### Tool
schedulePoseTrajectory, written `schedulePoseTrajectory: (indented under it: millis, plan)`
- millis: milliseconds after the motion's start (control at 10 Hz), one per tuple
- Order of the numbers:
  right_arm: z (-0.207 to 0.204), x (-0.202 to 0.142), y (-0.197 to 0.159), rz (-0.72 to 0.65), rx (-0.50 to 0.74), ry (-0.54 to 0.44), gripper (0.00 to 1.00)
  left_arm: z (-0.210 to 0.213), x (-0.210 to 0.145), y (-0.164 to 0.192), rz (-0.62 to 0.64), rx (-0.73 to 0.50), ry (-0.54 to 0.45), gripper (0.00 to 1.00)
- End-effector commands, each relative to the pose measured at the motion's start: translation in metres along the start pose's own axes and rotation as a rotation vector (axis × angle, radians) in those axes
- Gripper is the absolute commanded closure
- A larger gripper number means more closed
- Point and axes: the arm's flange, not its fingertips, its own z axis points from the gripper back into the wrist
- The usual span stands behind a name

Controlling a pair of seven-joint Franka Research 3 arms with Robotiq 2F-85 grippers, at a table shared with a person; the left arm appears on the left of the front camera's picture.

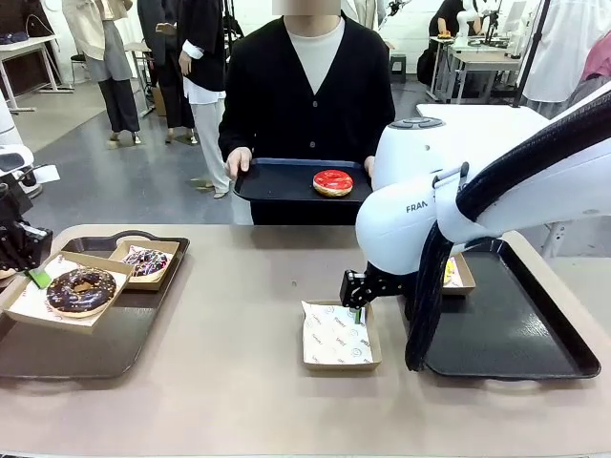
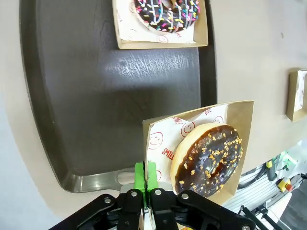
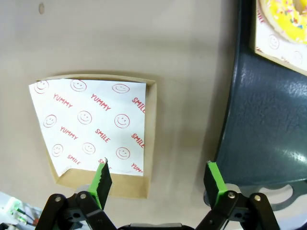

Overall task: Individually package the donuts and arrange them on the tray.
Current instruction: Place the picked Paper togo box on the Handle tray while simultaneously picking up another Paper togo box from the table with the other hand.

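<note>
The red donut (image 1: 332, 182) lies flat on a black tray a person holds across the table. The dark chocolate donut (image 1: 81, 291), flecked with nut bits, sits in a tilted paper-lined box. The sprinkled donut (image 1: 145, 260) rests boxed on the left tray. The yellow donut (image 3: 285, 14) sits boxed on the right tray.

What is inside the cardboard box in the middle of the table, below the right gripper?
The cardboard box holds only a white liner paper printed with red smileys, YUMMY and SMILE. No donut sits in it. The paper covers most of the box floor, so what lies beneath cannot be seen.
</note>
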Motion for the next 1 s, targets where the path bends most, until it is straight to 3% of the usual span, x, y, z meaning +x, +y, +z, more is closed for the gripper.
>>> schedulePoseTrajectory:
  millis: [0, 900]
  plan:
    - [-0.014, -0.004, 0.009, -0.020, 0.017, -0.021, 0.00, -0.009, 0.004, 0.015, 0.000, -0.011, -0.022, 0.98]
    - [-0.034, 0.004, 0.013, -0.002, 0.059, -0.004, 0.00, -0.059, 0.027, 0.040, 0.017, 0.037, 0.031, 0.98]
